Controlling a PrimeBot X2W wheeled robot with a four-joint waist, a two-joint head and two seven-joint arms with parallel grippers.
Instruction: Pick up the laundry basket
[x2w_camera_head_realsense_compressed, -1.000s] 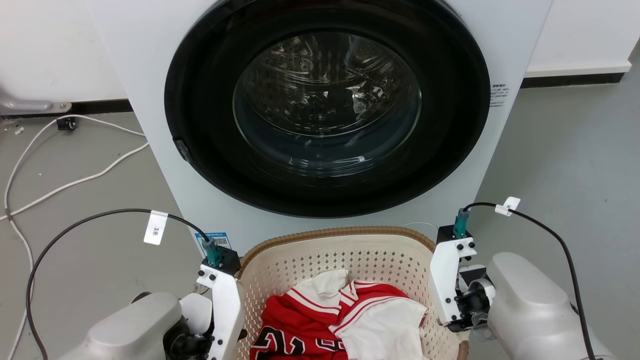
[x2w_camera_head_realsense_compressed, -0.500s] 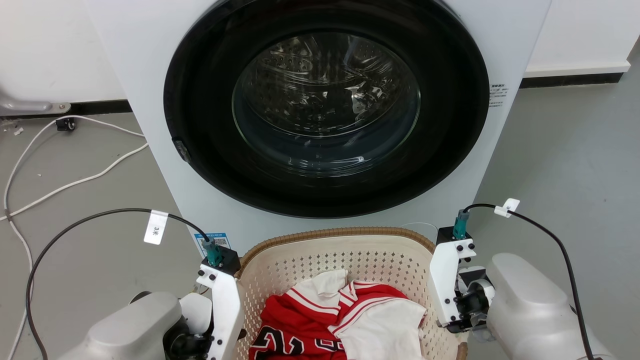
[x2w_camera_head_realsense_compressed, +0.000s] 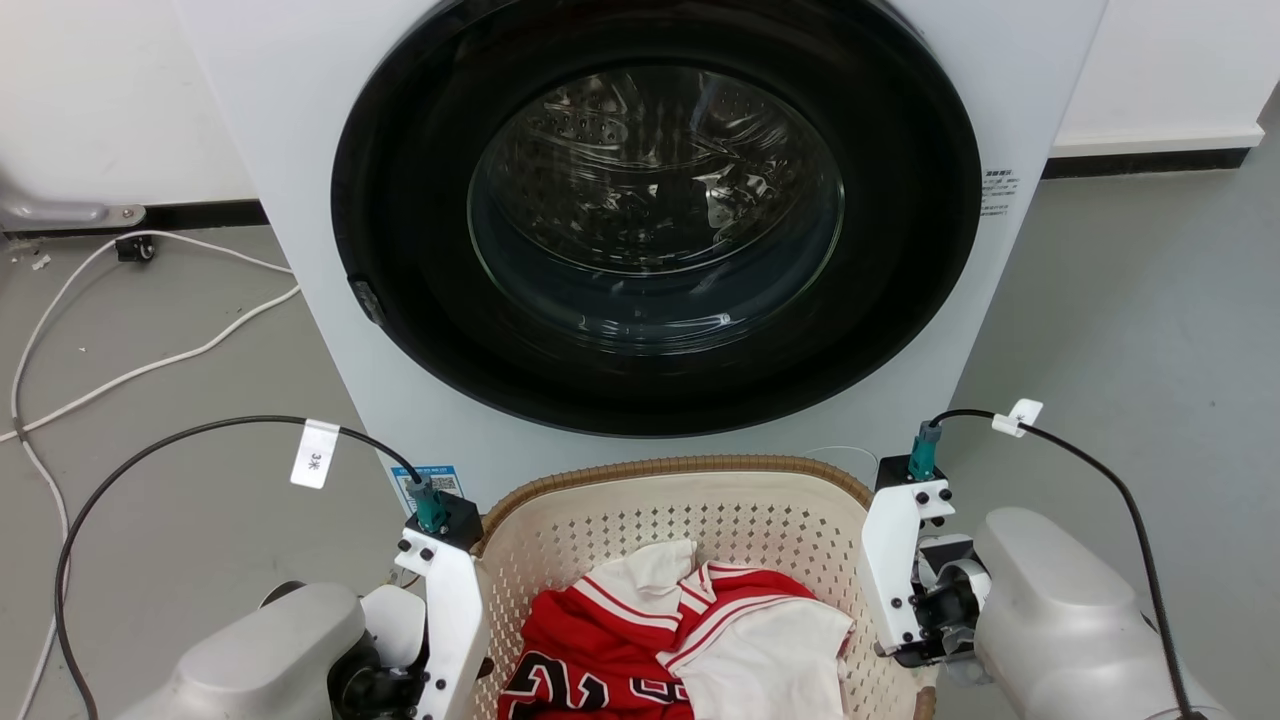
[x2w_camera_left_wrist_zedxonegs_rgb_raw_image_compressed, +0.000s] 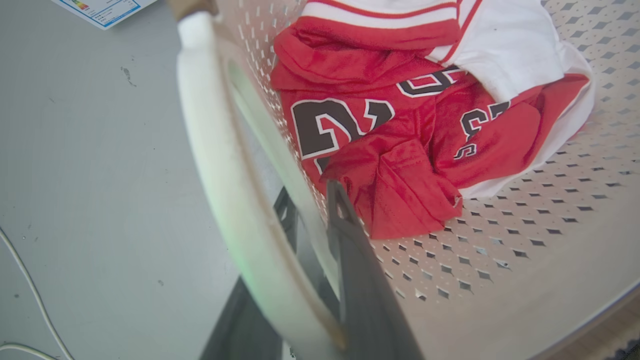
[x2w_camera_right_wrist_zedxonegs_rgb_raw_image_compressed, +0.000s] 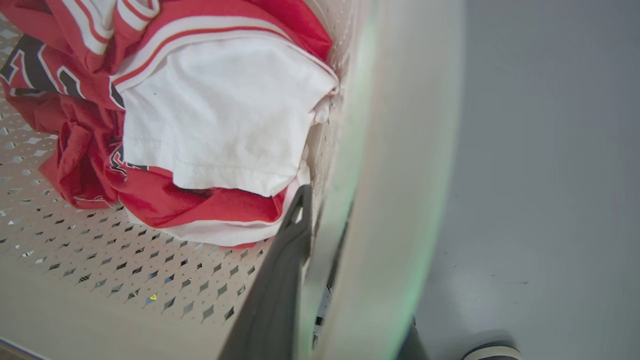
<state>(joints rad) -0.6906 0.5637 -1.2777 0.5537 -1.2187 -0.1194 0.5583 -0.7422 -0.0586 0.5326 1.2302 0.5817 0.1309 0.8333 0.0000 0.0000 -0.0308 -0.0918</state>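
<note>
The laundry basket (x2w_camera_head_realsense_compressed: 690, 466), cream with perforated walls and a brown woven-look rim, sits at the bottom centre of the head view, right in front of the washer. A red and white jersey (x2w_camera_head_realsense_compressed: 640, 640) lies crumpled inside. In the left wrist view my left gripper (x2w_camera_left_wrist_zedxonegs_rgb_raw_image_compressed: 310, 195) straddles the white side handle (x2w_camera_left_wrist_zedxonegs_rgb_raw_image_compressed: 210, 140), one dark finger inside the wall and one outside, closed on it. In the right wrist view my right gripper (x2w_camera_right_wrist_zedxonegs_rgb_raw_image_compressed: 322, 215) clamps the opposite handle (x2w_camera_right_wrist_zedxonegs_rgb_raw_image_compressed: 400, 150) the same way, its outer finger mostly hidden.
The white washing machine (x2w_camera_head_realsense_compressed: 300, 100) with its closed round glass door (x2w_camera_head_realsense_compressed: 655, 210) stands directly behind the basket. White cables (x2w_camera_head_realsense_compressed: 150, 360) trail over the grey floor at the left. Bare floor (x2w_camera_head_realsense_compressed: 1150, 300) lies to the right.
The head picture has shifted a few pixels, so the camera has moved slightly. Both grippers stay on the handles and the basket keeps its place between them.
</note>
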